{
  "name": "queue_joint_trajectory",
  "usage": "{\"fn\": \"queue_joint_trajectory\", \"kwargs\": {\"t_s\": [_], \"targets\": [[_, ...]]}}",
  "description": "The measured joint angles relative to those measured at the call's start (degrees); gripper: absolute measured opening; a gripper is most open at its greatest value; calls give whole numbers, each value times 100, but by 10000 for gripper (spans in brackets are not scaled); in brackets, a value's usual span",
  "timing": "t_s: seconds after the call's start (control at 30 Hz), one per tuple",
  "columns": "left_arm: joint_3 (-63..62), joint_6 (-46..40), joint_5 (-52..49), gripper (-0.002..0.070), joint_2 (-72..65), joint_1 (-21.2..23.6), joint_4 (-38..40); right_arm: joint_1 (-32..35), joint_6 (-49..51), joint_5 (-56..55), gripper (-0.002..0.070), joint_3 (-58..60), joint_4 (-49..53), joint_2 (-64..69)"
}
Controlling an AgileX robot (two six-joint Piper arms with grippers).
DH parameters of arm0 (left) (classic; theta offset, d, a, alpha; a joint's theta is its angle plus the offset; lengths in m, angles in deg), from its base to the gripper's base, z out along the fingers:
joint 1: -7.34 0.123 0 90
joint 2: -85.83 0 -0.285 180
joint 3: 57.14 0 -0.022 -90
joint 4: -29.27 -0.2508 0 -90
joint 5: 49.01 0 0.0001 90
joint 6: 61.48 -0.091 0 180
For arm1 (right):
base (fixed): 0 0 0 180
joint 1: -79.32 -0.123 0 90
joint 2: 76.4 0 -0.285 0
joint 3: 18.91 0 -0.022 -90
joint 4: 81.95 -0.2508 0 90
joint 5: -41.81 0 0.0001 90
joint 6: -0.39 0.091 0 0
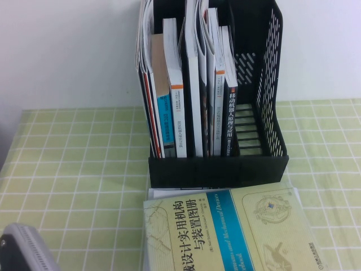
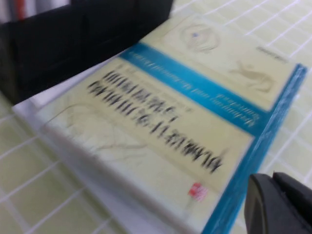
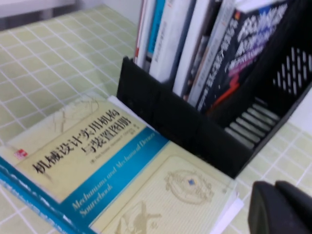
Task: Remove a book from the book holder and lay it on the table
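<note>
The book (image 1: 225,231), pale yellow-green with a blue band and a blue spine, lies flat on the table (image 1: 73,169) just in front of the book holder (image 1: 217,169). It also shows in the left wrist view (image 2: 161,117) and in the right wrist view (image 3: 107,170). The black mesh-sided holder stands upright with several books in it. My left gripper (image 2: 272,179) is shut and empty, off the book's blue spine edge. My right gripper (image 3: 275,187) is shut and empty, beside the book's corner near the holder's front lip (image 3: 195,136).
A white edge (image 1: 153,194) pokes out under the flat book. The holder's right compartment (image 1: 251,130) holds nothing; a black-spined book (image 1: 231,121) stands beside it. Part of my left arm (image 1: 22,248) shows at the near left. A white wall stands behind.
</note>
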Motion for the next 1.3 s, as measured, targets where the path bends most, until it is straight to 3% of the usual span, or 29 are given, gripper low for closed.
{"fn": "queue_joint_trajectory", "kwargs": {"t_s": [0.17,0.3,1.13,1.3], "targets": [[0,-1831,-66,-2,-259,0,1801,0,374,131,-1,398,-1,-392],[0,-2224,69,-2,-277,0,2535,0,504,373,-1,436,2,-550],[0,-2368,121,-2,-277,0,2708,0,564,572,-1,436,12,-562],[62,-2380,497,-2,-59,0,2968,0,564,575,-1,436,12,-562]]}}
